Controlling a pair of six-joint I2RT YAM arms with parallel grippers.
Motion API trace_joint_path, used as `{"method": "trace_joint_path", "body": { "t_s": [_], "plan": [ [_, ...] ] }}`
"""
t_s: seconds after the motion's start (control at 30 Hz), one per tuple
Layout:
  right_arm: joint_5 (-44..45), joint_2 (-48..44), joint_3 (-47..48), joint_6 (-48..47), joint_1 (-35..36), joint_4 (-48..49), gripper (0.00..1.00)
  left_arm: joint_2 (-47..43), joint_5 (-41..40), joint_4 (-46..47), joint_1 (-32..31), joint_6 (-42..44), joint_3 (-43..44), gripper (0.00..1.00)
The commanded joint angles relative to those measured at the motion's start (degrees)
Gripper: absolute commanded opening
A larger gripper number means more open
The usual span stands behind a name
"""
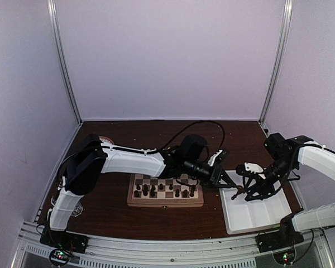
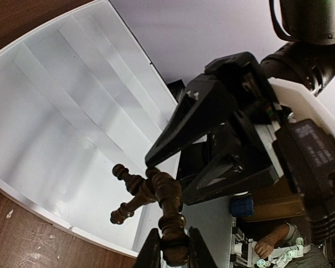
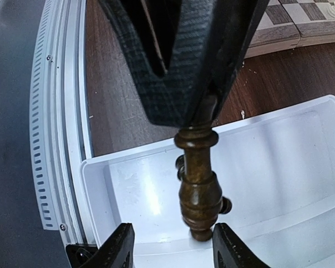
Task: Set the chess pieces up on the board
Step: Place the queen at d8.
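My left gripper [image 2: 173,252] is shut on the base of a dark brown chess piece [image 2: 168,195] and holds it over the white tray [image 2: 56,111]. In the right wrist view that piece [image 3: 199,187] hangs from the left gripper's black fingers [image 3: 173,61]. Its tip sits between the fingers of my open right gripper [image 3: 173,248], touching neither. A second dark piece [image 2: 128,192] is crosswise behind it in the air above the tray. In the top view the left gripper [image 1: 234,186] and right gripper [image 1: 247,192] meet at the tray's left side. The board [image 1: 164,192] holds several dark pieces.
The white divided tray [image 1: 257,215] lies right of the board, near the front rail [image 3: 56,139]. The board's corner [image 3: 279,28] with a cream piece [image 3: 329,8] shows in the right wrist view. The left arm [image 1: 134,162] stretches over the board.
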Motion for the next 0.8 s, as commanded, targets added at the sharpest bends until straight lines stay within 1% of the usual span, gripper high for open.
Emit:
{"method": "trace_joint_path", "body": {
  "t_s": [0.0,0.17,0.2,0.23,0.3,0.4,0.43,0.5,0.63,0.77],
  "plan": [
    [-1.96,1.05,-0.40,0.22,-0.31,2.76,0.51,-3.09,2.88,7.21,0.38,-1.93,-0.72,0.00],
    [-3.78,1.56,0.21,1.44,-0.35,3.91,0.51,-2.73,3.57,8.89,0.36,-3.53,-0.90,0.00],
    [-3.93,1.61,0.28,1.77,-0.35,4.20,0.50,-2.72,3.58,9.27,0.31,-3.84,-1.10,0.00],
    [-4.00,1.65,0.36,2.12,-0.35,4.42,0.47,-2.72,3.53,9.47,0.31,-4.07,-1.21,0.00],
    [-4.12,1.74,0.53,2.60,-0.33,4.70,0.37,-2.67,3.51,9.50,0.35,-4.24,-1.27,0.00],
    [-4.07,1.45,0.59,2.78,-0.35,4.50,0.16,-2.75,3.49,9.57,0.36,-4.31,-1.43,0.00],
    [-3.87,1.41,0.47,2.70,-0.35,4.37,0.11,-2.77,3.54,9.53,0.38,-4.31,-1.45,0.00],
    [-3.19,1.33,0.26,2.51,-0.33,3.97,0.04,-3.16,3.57,8.87,0.44,-3.96,-1.57,0.00],
    [-2.48,0.89,-0.19,2.42,-0.51,3.50,0.00,-5.48,2.26,6.24,1.31,-1.83,-3.38,0.00],
    [-2.48,0.82,-0.37,2.42,-0.61,3.52,0.00,-8.02,1.16,0.34,2.30,1.97,-4.42,0.00]
  ]
}}
